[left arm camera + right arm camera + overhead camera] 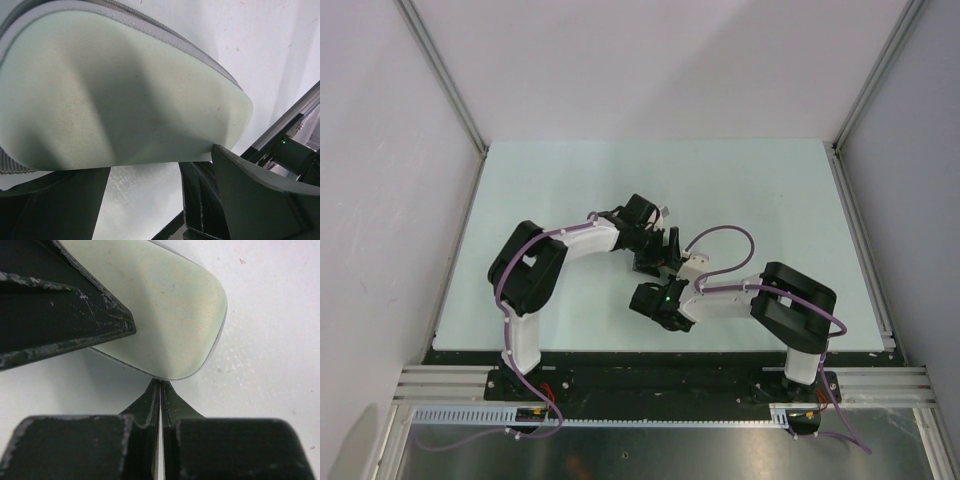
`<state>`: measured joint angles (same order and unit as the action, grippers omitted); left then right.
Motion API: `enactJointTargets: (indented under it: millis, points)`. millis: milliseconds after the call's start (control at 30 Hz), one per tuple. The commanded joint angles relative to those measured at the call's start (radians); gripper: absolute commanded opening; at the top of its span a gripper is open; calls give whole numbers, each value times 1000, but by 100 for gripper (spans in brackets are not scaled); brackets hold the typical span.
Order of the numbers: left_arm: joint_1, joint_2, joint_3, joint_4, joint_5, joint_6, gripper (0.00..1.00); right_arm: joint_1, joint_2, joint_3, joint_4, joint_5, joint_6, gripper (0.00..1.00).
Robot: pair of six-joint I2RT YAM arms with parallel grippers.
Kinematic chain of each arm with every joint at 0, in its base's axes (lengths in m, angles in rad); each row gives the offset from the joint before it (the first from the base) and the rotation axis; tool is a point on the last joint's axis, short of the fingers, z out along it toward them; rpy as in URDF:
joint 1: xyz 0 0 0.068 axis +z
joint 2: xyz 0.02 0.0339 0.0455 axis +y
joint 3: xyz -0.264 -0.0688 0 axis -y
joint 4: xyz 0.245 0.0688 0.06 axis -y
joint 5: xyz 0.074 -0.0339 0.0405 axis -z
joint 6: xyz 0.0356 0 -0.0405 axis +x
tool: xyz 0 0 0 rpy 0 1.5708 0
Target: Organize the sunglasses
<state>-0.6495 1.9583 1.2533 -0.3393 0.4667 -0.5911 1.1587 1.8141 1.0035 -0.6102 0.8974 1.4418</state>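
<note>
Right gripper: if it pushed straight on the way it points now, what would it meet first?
The rounded end of the pale case, seemingly just beyond the right gripper and its shut tips; depth is unclear.

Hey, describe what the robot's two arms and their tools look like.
The left arm and right arm have white links and bulky black joint housings, with purple cables looping along each. The left tool and right tool are black, wedge-fingered.

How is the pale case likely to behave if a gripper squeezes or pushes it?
The case probably stays stiff: its domed shell holds an even shape. Being oblong with a broad face, it should slide rather than roll or tip. Its finely woven surface likely gives fair grip.
</note>
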Motion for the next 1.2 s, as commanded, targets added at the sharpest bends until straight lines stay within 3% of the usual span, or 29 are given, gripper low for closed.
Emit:
enactJointTargets:
  millis: [0,267,500,733,900,1167]
  points:
    - [-6,54,0,-61,-85,50,88,19,-13,24,-72,74,3,0]
    - [-6,68,5,-79,-112,53,86,58,-44,0,-63,55,-41,0]
    - [-6,82,5,-89,-134,62,83,32,-151,-144,119,-40,-158,0]
    - [-6,90,8,-98,-145,68,82,13,-248,-239,193,-110,-271,0]
    - [-6,94,9,-102,-152,71,81,-31,-347,-330,274,-166,-363,0]
    - [-6,97,15,-109,-157,82,81,-169,-426,-413,449,-345,-639,0]
